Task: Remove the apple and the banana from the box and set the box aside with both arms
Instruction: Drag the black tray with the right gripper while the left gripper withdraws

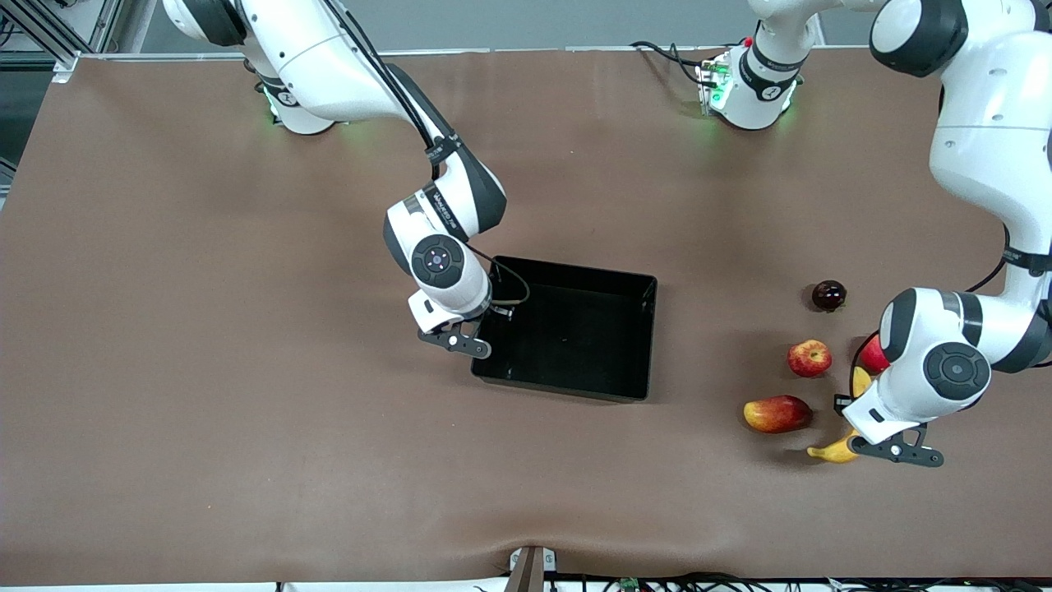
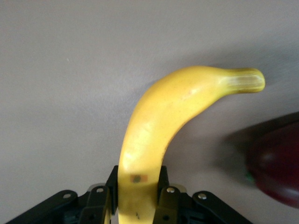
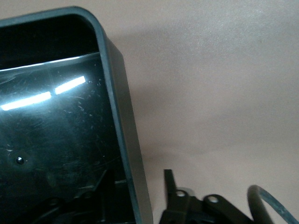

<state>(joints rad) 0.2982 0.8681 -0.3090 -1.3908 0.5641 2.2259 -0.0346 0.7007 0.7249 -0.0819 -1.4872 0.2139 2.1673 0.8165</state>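
my left gripper pinches the banana between its fingers, low over the table at the left arm's end, next to the mango. the apple lies just farther from the front camera than the mango, apart from it. my right gripper sits at the box wall nearest the right arm's end, one finger outside it; whether those jaws press the wall i cannot tell.

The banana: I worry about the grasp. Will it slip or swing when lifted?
The left gripper pinches the banana near one end, so the long free part may swing. Its skin looks smooth, so it could slip. It seems stiff, unlikely to droop.
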